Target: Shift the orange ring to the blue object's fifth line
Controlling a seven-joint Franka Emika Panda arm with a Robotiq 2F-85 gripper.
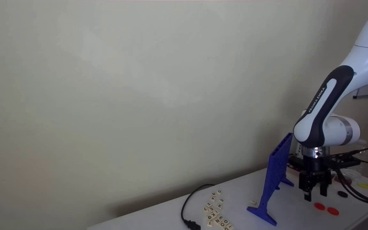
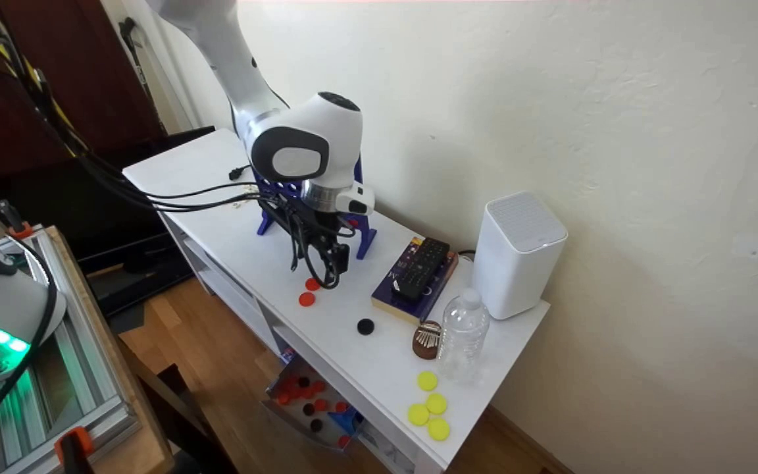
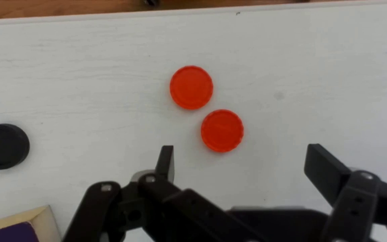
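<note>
Two flat orange-red rings lie on the white table, close together. The wrist view shows the nearer ring (image 3: 222,130) and the farther ring (image 3: 191,87); they also show in both exterior views, as a ring (image 1: 319,206) beside another (image 1: 333,211), and as a ring (image 2: 306,299) by its neighbour (image 2: 312,284). The blue stand (image 1: 276,169) is upright on its feet beside my arm; in an exterior view the arm hides most of the stand (image 2: 365,242). My gripper (image 3: 241,147) is open and empty above the table, near the rings; its fingers also show in an exterior view (image 1: 315,193).
A black disc (image 3: 2,146) lies beside the rings. A book (image 2: 395,305) with a remote (image 2: 422,268), a thumb piano (image 2: 426,340), a bottle (image 2: 463,332), yellow discs (image 2: 437,403) and a white box (image 2: 517,263) are on the table. Letter tiles (image 1: 214,212) lie beyond the stand.
</note>
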